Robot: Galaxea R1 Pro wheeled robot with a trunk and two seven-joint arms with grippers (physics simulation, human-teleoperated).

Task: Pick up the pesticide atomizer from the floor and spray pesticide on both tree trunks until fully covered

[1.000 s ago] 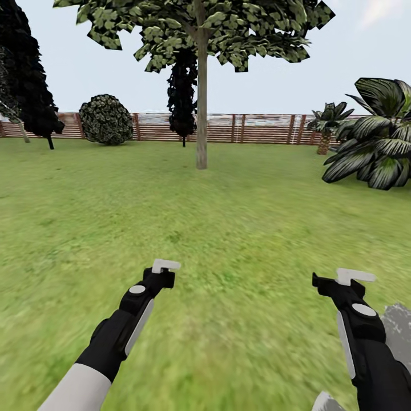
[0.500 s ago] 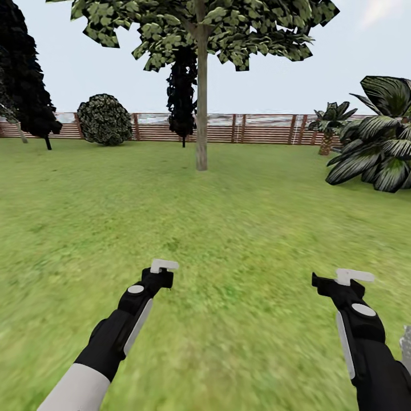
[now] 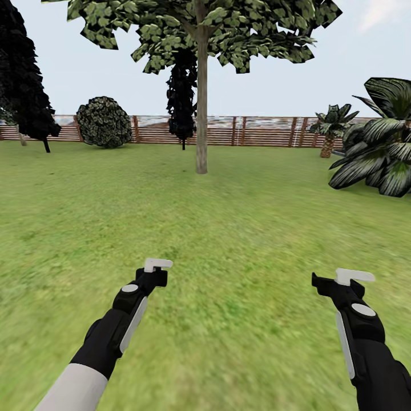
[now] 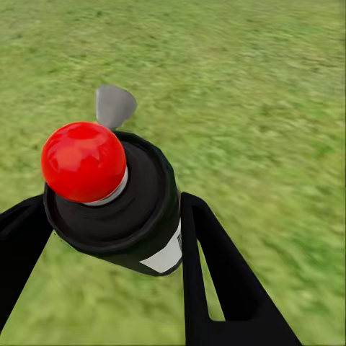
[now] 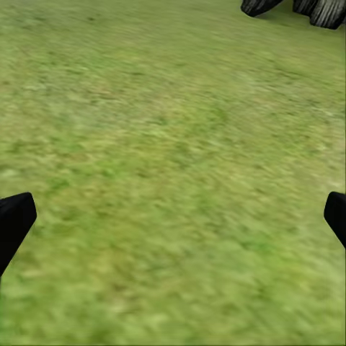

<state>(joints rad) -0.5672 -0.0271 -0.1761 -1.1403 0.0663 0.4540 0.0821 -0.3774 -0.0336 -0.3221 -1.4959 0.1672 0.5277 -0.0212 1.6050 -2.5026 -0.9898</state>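
— What's closest to you?

— Your left gripper (image 4: 108, 238) has its fingers (image 4: 216, 274) clamped on the pesticide atomizer (image 4: 137, 209): a dark bottle with a red ball (image 4: 83, 161) on top, a grey nozzle (image 4: 114, 106) and a white label (image 4: 167, 256). It hangs above the lawn (image 4: 274, 86), well short of the tree trunk (image 3: 201, 108). Your right gripper (image 5: 173, 223) has its fingers (image 5: 14, 220) spread wide over bare grass, holding nothing.

— And the ground toward the tree?

— Blurry green lawn (image 3: 228, 228) runs unbroken from your left arm (image 3: 120, 325) and right arm (image 3: 362, 337) up to the trunk, which stands straight ahead with its leafy crown (image 3: 200, 28) at the frame's top.

— Beyond the trunk?

— A black conifer (image 3: 181, 97) just behind it, then the brown slat fence (image 3: 257, 130) closing the garden. Left of the trunk sit a round bush (image 3: 104, 121) against the fence and another black conifer (image 3: 25, 80). Right of the trunk, a small palm (image 3: 332, 127) stands by the fence and a larger broad-leafed plant (image 3: 379, 154) closer in.
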